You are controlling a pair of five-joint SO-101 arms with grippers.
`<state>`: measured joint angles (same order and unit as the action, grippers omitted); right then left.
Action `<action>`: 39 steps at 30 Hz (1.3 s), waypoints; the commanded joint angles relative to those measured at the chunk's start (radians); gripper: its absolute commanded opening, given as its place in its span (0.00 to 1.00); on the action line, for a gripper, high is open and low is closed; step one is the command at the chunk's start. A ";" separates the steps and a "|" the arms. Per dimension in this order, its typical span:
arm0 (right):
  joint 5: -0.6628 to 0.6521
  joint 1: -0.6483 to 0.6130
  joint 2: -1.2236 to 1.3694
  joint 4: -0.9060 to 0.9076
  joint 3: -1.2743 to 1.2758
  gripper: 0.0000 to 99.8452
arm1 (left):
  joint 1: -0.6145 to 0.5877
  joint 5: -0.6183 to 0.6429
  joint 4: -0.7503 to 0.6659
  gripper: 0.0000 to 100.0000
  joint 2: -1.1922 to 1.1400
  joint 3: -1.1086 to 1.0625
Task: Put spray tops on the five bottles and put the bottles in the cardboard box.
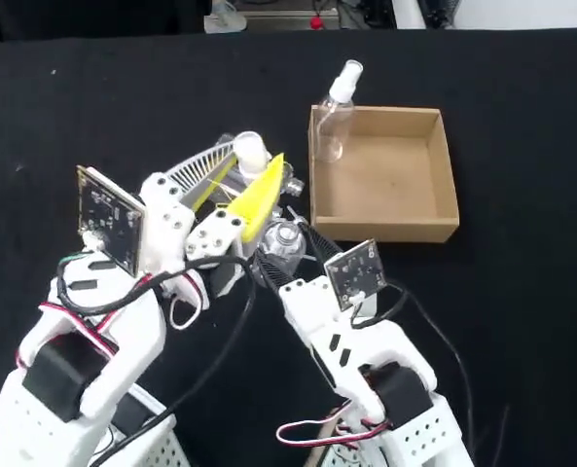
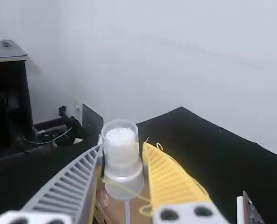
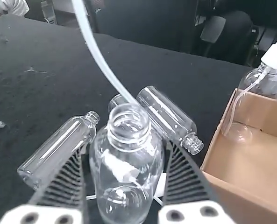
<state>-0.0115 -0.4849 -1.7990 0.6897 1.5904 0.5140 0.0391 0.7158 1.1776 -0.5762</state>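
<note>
Left pincer (image 2: 123,161): closed on a white spray top (image 2: 121,140), held above the bench (image 1: 522,146). Its dip tube (image 3: 97,56) slants down to the mouth of a clear bottle (image 3: 125,168); cannot tell if the tip is inside the neck.

Right pincer (image 3: 126,149): gripping that bottle by the body, upright, neck uncapped.

Just behind it, three uncapped bottles lie on their sides, one bottle (image 3: 58,150) away from the cardboard box (image 1: 385,232), the other two nearer the box.

One capped bottle (image 1: 334,115) stands in the box's far left corner.
</note>
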 commanded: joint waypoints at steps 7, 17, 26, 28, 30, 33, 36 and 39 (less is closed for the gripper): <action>-0.002 -0.011 -0.124 -0.031 -0.004 0.01 | 0.015 -0.003 0.025 0.03 -0.009 0.082; -0.002 -0.011 -0.124 -0.029 -0.002 0.01 | 0.016 -0.005 0.133 0.03 -0.021 0.259; -0.002 -0.011 -0.124 -0.035 0.010 0.01 | 0.070 -0.005 0.107 0.03 -0.021 0.160; -0.002 -0.011 -0.124 -0.035 0.010 0.01 | 0.079 -0.005 0.098 0.03 -0.021 0.130; -0.002 -0.011 -0.124 -0.035 0.010 0.01 | 0.071 -0.005 0.095 0.03 -0.021 0.096; -0.002 -0.009 -0.124 -0.035 0.010 0.01 | 0.070 -0.006 0.095 0.03 -0.021 0.058; -0.002 -0.009 -0.124 -0.035 0.010 0.01 | 0.041 -0.006 0.094 0.03 -0.018 0.061; -0.002 -0.009 -0.124 -0.035 0.010 0.01 | 0.018 -0.006 0.057 0.03 -0.020 0.067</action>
<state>-0.0115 -0.4849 -1.7990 0.6866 1.6057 0.5585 0.0391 0.8186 1.1531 -0.5301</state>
